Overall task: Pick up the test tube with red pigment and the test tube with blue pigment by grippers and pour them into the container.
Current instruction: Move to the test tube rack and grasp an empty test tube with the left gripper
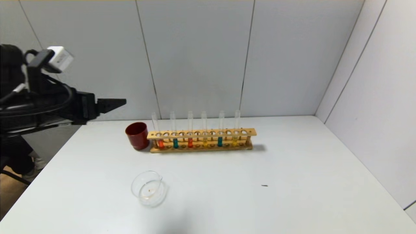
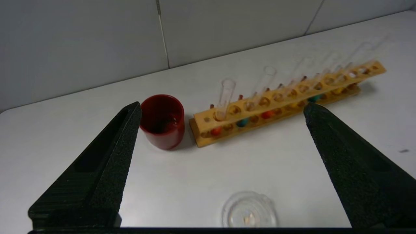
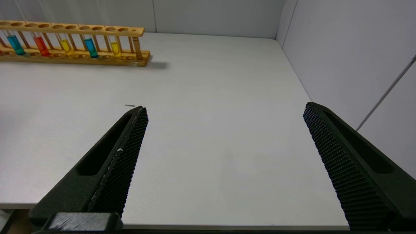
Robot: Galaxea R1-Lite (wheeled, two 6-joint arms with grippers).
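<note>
The rack (image 1: pixel 201 140) stands at the table's (image 1: pixel 292 182) rear, a cup (image 1: pixel 136 135) just off its left end, the container (image 1: pixel 149 188) in front.

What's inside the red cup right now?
The left wrist view looks into the red cup: a dark, glossy patch shows at the bottom, maybe liquid, but I cannot tell. The near wall hides part of the floor. No tube is in it.

A white table (image 1: pixel 292 169) stands in a corner of pale grey panelled walls (image 1: pixel 195 55)

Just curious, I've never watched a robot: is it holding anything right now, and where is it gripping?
Nothing is held. The left gripper and right gripper are both open and empty; every tube stands in the wooden rack.
</note>
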